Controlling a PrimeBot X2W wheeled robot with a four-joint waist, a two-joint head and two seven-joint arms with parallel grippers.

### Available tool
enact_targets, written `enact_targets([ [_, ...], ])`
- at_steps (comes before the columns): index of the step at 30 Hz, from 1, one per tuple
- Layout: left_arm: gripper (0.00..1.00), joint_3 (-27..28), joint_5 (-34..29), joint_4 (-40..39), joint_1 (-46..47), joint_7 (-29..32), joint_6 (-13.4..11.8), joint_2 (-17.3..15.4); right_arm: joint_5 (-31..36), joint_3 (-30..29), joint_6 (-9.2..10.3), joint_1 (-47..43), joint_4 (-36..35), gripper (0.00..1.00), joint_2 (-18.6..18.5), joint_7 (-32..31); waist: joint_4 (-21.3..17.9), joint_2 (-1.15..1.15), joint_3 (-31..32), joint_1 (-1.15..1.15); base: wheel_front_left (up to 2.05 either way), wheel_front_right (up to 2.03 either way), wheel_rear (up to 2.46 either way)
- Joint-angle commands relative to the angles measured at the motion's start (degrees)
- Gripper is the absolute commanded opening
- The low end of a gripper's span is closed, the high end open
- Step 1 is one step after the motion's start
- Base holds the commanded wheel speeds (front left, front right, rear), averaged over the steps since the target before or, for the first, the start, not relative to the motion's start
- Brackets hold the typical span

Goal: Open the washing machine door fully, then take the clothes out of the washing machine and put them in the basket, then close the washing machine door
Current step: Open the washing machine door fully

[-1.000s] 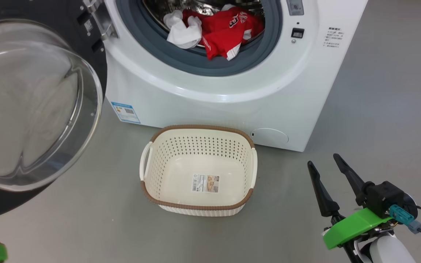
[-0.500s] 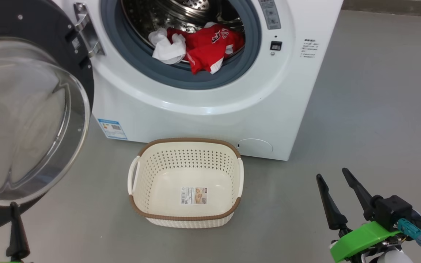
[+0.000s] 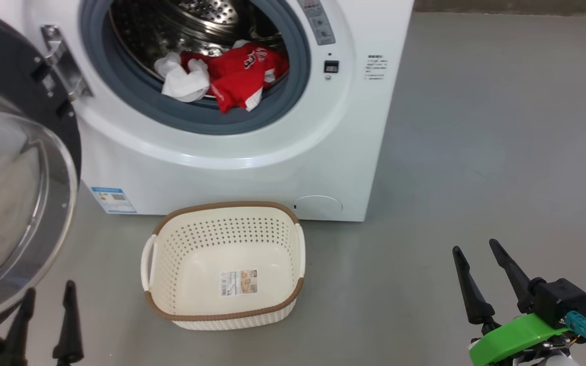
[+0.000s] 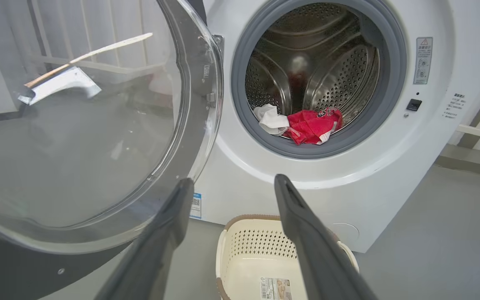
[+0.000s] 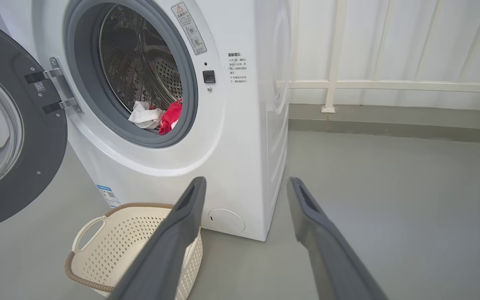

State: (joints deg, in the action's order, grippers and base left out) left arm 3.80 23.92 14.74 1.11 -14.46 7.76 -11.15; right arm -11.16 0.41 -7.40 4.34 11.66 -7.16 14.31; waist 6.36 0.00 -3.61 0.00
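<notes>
The washing machine (image 3: 252,168) stands with its door (image 3: 16,203) swung wide to the left, the glass bowl facing me. The clothes, a red garment (image 3: 244,76) and a white cloth (image 3: 183,84), lie at the front lip of the drum, and the left wrist view shows them as a heap (image 4: 311,127). The basket (image 3: 222,206) sits on the floor before the machine with nothing in it but a sticker. My left gripper (image 3: 49,290) is open below the door, well short of the clothes (image 4: 233,181). My right gripper (image 3: 475,246) is open at the lower right, away from everything (image 5: 246,181).
Grey floor (image 3: 476,127) stretches to the right of the machine. A white railing (image 5: 390,85) and wall run behind it. The open door (image 5: 36,175) juts out over the floor left of the basket (image 5: 136,233).
The camera has swung, so the machine and basket sit further left in the picture. My left gripper has come up into view at the lower left with both fingers apart.
</notes>
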Motion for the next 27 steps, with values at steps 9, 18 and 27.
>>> enact_targets([
  [9, 1.0, -2.84, 1.32, -4.93, -0.74, -0.54, -0.27, -2.92, -0.3, 0.6, -0.09, -0.25, -2.19, 1.0, -0.01, 0.69, -5.82, 0.0, 0.12, 0.0, 0.0, 0.0, 0.0],
  [18, 1.0, -4.84, 2.0, -6.44, -1.58, -0.54, -0.27, -3.09, -0.51, 0.48, -0.09, -0.42, -2.46, 1.0, 0.04, 0.69, -9.67, 0.0, 0.28, 0.0, 0.0, 0.0, 0.0],
  [27, 1.0, -5.08, 2.57, -6.84, -1.6, -0.54, -0.27, -3.19, -0.62, -0.48, -0.09, -0.78, -2.89, 1.0, 0.31, 0.69, -11.52, 0.0, 0.08, 0.0, 0.0, 0.0, 0.0],
])
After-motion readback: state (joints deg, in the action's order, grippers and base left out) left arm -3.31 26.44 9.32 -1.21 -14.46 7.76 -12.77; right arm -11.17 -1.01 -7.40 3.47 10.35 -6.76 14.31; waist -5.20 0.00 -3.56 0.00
